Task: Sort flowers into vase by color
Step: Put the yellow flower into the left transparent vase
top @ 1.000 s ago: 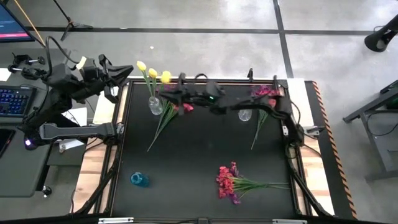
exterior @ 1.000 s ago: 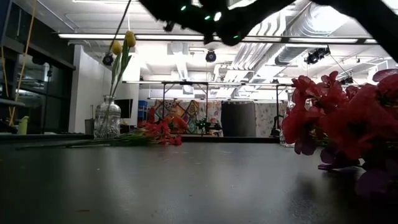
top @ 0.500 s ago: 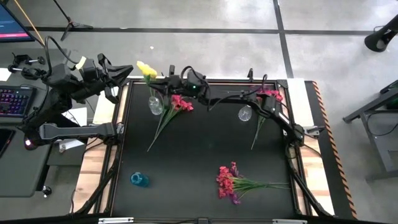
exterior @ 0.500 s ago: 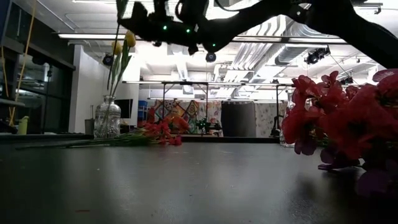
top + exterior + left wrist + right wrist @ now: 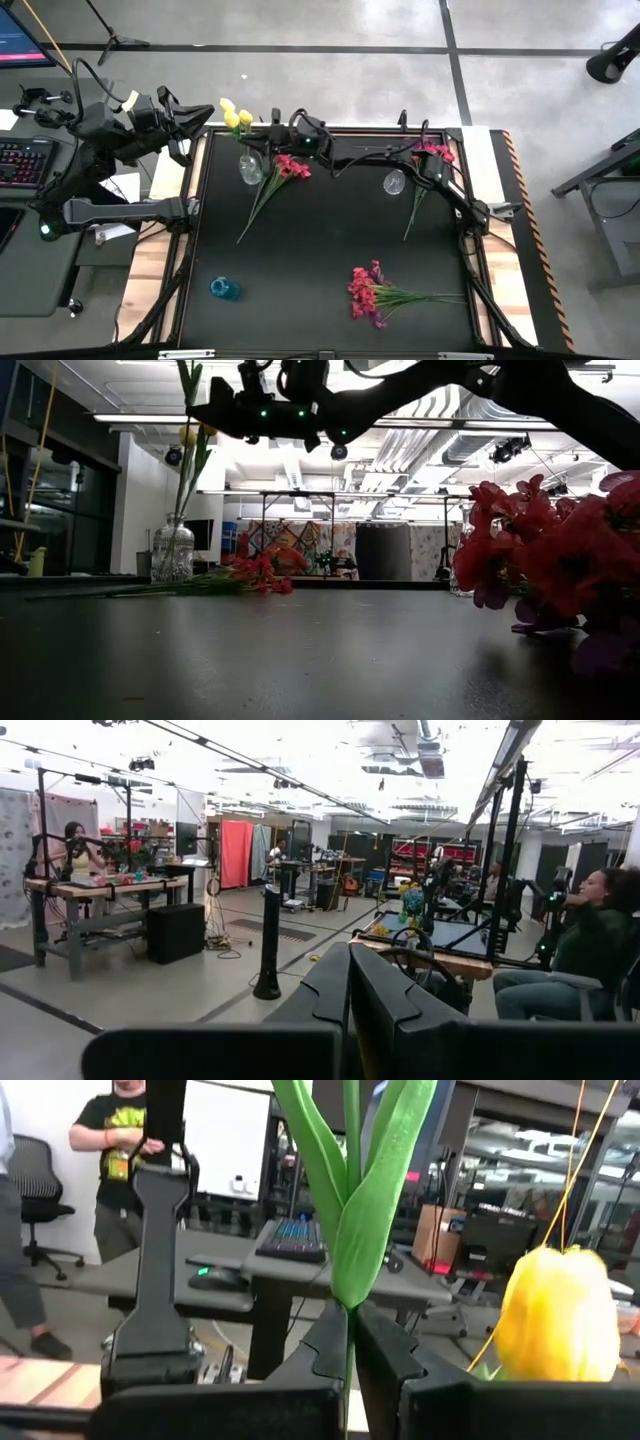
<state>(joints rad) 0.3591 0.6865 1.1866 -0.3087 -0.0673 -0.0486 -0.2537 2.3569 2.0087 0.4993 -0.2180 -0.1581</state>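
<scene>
I've got the right gripper (image 5: 262, 131) clamped on a yellow flower (image 5: 240, 117), stem near-vertical, vase (image 5: 249, 168) just below at approx 6 o'clock; left gripper (image 5: 205, 117) shut, parked off-table.

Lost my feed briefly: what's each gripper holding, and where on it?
The right gripper pinches a yellow tulip's stem just below its leaves. The left gripper is shut, empty.

No legible text, label, brand, number or sign in any view. The person's black T-shirt (image 5: 125, 1118) in the right wrist view carries a green-yellow print, too blurred to read as lettering.
</scene>
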